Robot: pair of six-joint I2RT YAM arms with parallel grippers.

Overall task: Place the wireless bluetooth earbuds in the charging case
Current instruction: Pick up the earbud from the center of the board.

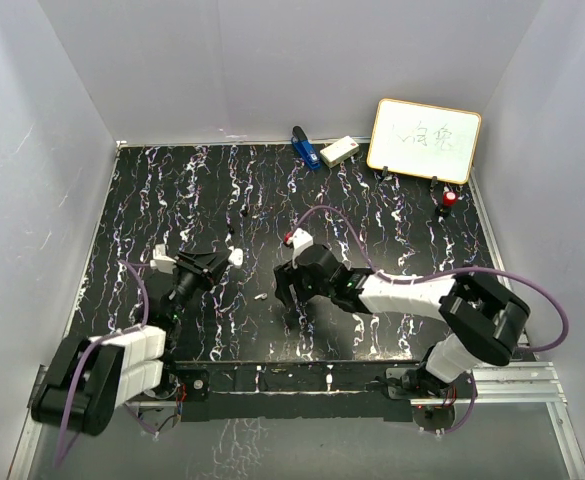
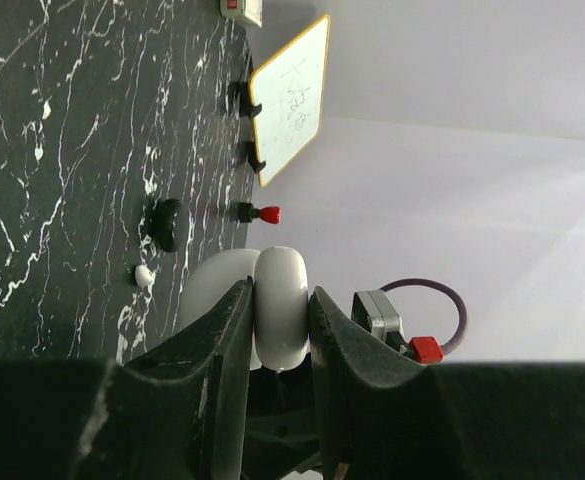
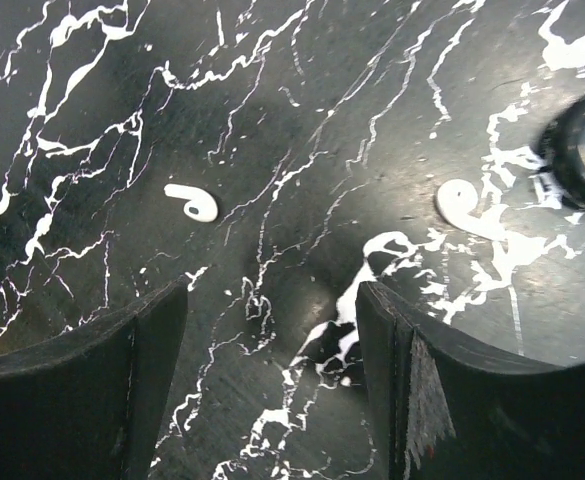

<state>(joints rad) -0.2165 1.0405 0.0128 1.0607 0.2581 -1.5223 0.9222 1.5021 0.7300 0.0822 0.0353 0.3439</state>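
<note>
I saw the table (image 1: pixel 172 200) black, veined all over with white marbling. The earbud (image 3: pixel 192 202) was plain white, and the charging case (image 2: pixel 280 305) glossy white. The whiteboard (image 1: pixel 424 140) was white, edged yellow, and the small cap (image 2: pixel 269 214) red.

**Robot lab cell**

Plain white panel walls (image 1: pixel 272 60) box in a black, white-veined counter (image 1: pixel 392 210). Two white-and-black robot arms (image 1: pixel 412 292) are bolted to a silver metal rail (image 1: pixel 517 378) at its near edge; a small scribbled-on whiteboard (image 1: pixel 424 140) stands behind.
</note>
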